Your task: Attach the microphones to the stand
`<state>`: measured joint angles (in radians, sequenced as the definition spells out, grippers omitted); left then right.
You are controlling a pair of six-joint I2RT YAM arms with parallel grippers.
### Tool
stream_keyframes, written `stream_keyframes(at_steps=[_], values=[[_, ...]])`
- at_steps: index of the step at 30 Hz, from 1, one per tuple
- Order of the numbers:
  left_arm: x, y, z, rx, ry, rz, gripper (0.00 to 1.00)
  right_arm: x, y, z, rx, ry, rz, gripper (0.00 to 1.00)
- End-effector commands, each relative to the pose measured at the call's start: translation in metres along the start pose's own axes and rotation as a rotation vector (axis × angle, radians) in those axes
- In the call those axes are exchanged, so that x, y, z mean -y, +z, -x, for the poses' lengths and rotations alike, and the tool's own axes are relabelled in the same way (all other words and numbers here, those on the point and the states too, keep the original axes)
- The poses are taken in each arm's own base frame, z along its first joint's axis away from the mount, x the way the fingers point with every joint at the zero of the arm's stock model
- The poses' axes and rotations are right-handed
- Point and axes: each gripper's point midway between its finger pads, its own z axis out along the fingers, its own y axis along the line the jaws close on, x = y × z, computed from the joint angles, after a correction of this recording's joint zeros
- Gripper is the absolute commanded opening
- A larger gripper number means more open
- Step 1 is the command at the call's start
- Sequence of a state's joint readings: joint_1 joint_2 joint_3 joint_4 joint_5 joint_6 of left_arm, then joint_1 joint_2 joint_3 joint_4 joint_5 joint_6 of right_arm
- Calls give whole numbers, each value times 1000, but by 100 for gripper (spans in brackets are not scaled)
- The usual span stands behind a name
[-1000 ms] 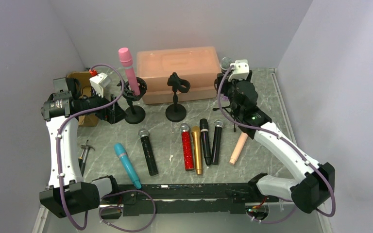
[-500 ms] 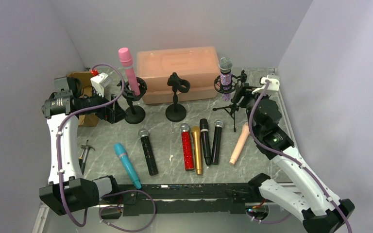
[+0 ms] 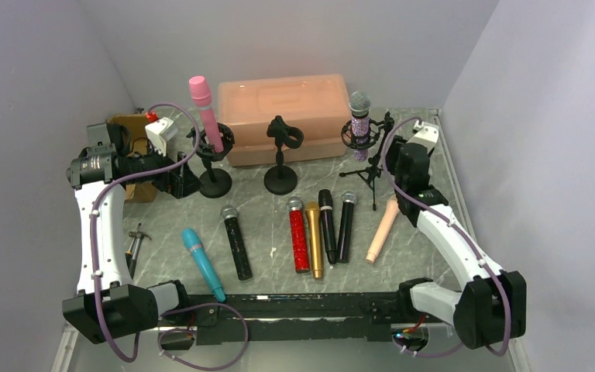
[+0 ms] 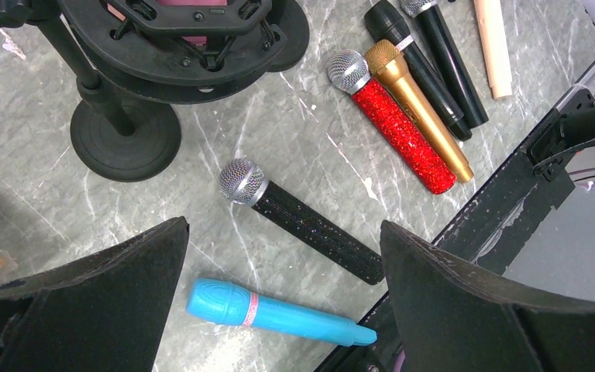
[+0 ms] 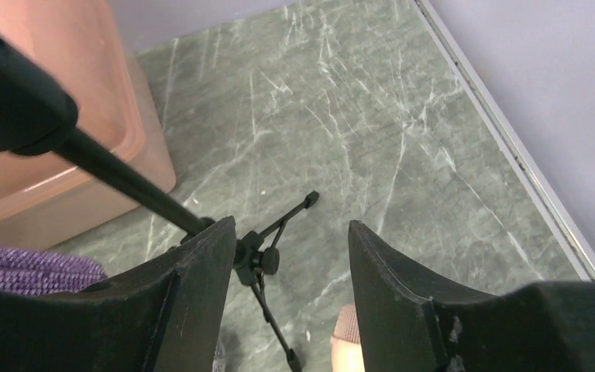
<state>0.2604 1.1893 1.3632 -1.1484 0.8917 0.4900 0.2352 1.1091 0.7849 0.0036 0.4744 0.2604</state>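
A pink microphone (image 3: 200, 101) stands in the left stand (image 3: 215, 183). A purple glitter microphone (image 3: 360, 116) stands in the tripod stand (image 3: 369, 174). The middle stand (image 3: 281, 139) holds nothing. On the table lie teal (image 3: 201, 262), black glitter (image 3: 236, 242), red glitter (image 3: 299, 236), gold (image 3: 314, 239), two black (image 3: 327, 223) and peach (image 3: 381, 229) microphones. My left gripper (image 3: 188, 180) is open beside the left stand's base, above the teal microphone (image 4: 271, 314). My right gripper (image 3: 391, 149) is open just right of the tripod (image 5: 267, 260), holding nothing.
A peach plastic box (image 3: 287, 116) sits behind the stands. A brown box (image 3: 132, 124) is at the back left, and a small tool (image 3: 134, 244) lies by the left arm. Walls close in on both sides. A black rail (image 3: 310, 306) runs along the near edge.
My right gripper left the purple glitter microphone standing in the tripod stand, swung away to the right, and is still moving beside the tripod. The left arm has not moved.
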Motion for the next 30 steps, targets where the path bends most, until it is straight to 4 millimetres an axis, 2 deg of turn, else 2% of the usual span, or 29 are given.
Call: stream_keyframes(at_steps=[1,7,12,15,20,30], values=[[2,-5,5,16,50,7,99,-20,8,31,114,57,136,59],[2,-4,3,9,45,-3,99,-31,17,23,82,20,228,61],[2,-4,1,7,47,-9,100,-20,20,10,12,49,181,63],[1,-3,-1,2,48,-6,99,-23,20,5,13,51,213,63],[0,-3,-4,-7,43,-8,100,-33,18,4,19,51,278,60],[-1,-2,-5,-11,32,-16,99,-33,24,-19,-15,49,287,58]])
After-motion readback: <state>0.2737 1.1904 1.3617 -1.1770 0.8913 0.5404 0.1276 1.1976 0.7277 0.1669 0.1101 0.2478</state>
